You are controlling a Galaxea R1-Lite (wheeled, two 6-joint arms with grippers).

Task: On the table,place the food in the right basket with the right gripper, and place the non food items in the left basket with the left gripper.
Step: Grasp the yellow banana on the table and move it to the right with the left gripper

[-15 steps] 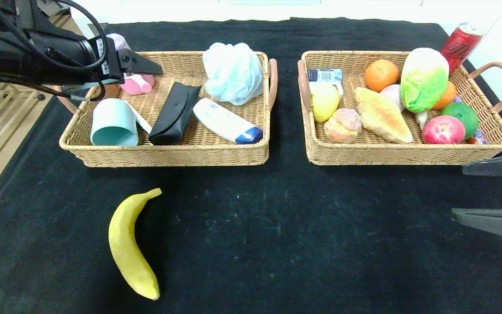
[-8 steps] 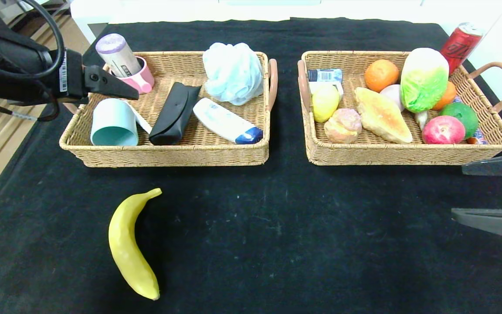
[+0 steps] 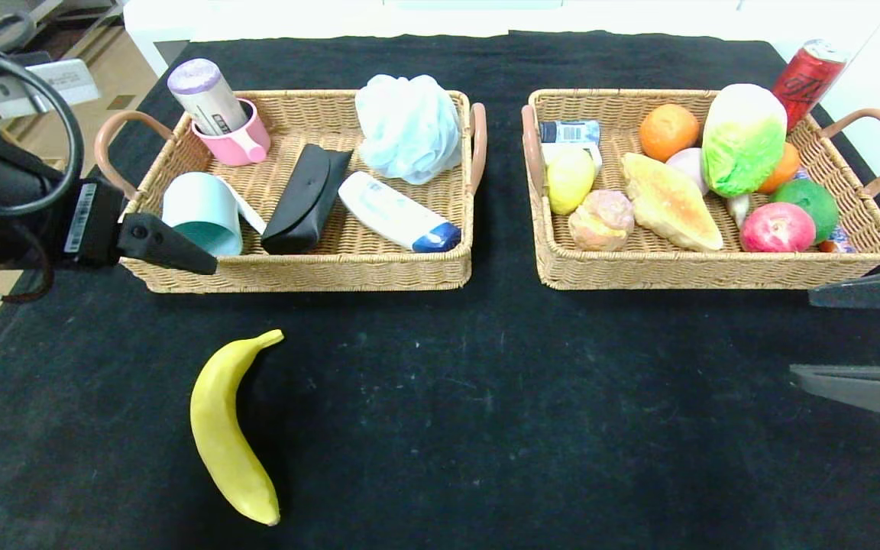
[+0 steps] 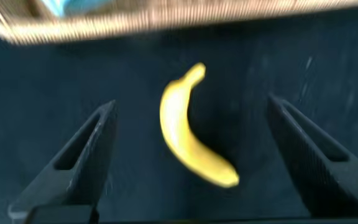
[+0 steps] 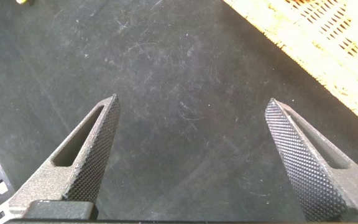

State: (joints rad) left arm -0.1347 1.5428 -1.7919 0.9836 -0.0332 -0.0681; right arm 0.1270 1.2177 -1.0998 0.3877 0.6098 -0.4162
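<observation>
Bright, even overhead light with soft shadows; the left wrist view is motion-blurred.

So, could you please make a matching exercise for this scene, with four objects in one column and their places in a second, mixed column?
Objects:
1. banana
2. teal mug
3. napa cabbage
4. red can

Places:
A. lying in the left basket
B. in the far right corner of the right basket
C. on the table, in front of the left basket
D. inside the right basket

Right pairs: 1-C, 2-A, 3-D, 4-B
</observation>
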